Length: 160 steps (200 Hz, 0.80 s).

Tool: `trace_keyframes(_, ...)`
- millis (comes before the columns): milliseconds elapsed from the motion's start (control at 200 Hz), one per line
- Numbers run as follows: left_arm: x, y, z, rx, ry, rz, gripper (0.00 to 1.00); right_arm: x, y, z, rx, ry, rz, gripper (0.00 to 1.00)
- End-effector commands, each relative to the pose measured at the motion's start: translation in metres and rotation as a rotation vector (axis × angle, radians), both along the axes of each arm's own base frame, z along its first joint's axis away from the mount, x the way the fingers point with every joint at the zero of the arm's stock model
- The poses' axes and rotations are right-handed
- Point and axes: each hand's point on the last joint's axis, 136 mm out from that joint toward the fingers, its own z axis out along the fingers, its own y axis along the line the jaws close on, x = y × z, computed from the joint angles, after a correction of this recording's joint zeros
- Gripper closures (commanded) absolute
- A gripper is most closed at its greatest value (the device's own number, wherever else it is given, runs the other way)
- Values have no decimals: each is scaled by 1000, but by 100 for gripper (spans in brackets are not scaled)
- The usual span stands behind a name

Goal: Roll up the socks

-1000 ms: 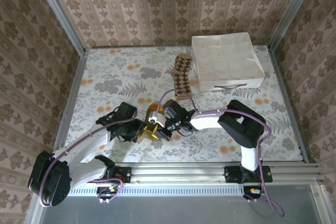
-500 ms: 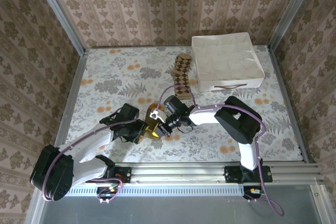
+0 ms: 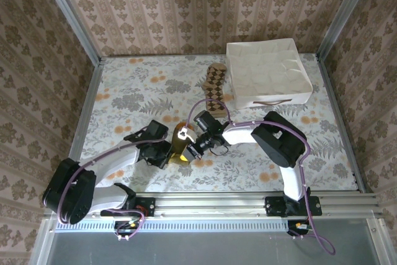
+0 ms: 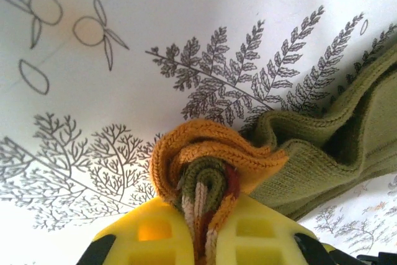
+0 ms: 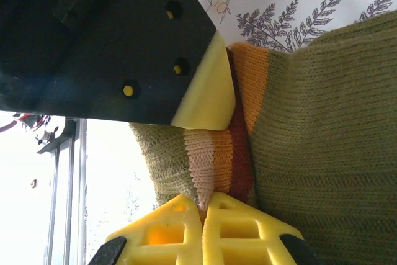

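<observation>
L gripper [image 4: 198, 243] clamped on rolled orange end of olive striped sock [image 4: 322, 147], lower centre of top view. R gripper [image 5: 201, 215] pinched on its striped band, just beside L. Unrolled argyle sock [image 3: 214, 88] upper centre. Risk: loose roll springs open if either grip slips; crowded grippers may clash.

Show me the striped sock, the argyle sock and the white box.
striped sock [image 4: 298, 166], left wrist view, olive body.
argyle sock [image 3: 213, 88], top external view, middle of its length.
white box [image 3: 273, 99], top external view, front wall.
</observation>
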Motion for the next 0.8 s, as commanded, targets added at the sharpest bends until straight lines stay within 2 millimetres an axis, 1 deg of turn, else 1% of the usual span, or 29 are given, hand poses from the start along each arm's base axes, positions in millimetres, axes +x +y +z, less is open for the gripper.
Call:
trace_keyframes(0, -61, 29, -23, 142, 279, 26, 100, -17, -60, -68, -346, -47, -59, 92)
trace_keyframes(85, -65, 30, -23, 151, 309, 51, 100, -14, -47, -38, -267, -265, -17, 74)
trace_keyframes(195, -67, 35, -18, 192, 339, 75, 100, -8, -39, -5, -218, -504, -17, 58)
trace_keyframes(285, -67, 35, -15, 215, 364, 79, 100, -8, -36, 12, -252, -649, -15, 54)
trace_keyframes(370, -65, 31, -16, 215, 384, 71, 100, -17, -31, 26, -264, -823, 5, 51)
trace_keyframes(415, -64, 30, -16, 216, 390, 64, 100, -25, -27, 32, -260, -896, 26, 48)
trace_keyframes(550, -61, 27, -16, 216, 389, 58, 100, -36, -15, 40, -283, -1033, 50, 47)
trace_keyframes(625, -60, 27, -16, 214, 383, 57, 100, -41, -6, 38, -289, -1070, 85, 47)
trace_keyframes(750, -60, 26, -18, 210, 383, 54, 100, -41, 5, 28, -319, -1086, 130, 49)
trace_keyframes(795, -61, 26, -18, 207, 383, 53, 100, -40, 6, 20, -342, -1082, 146, 50)
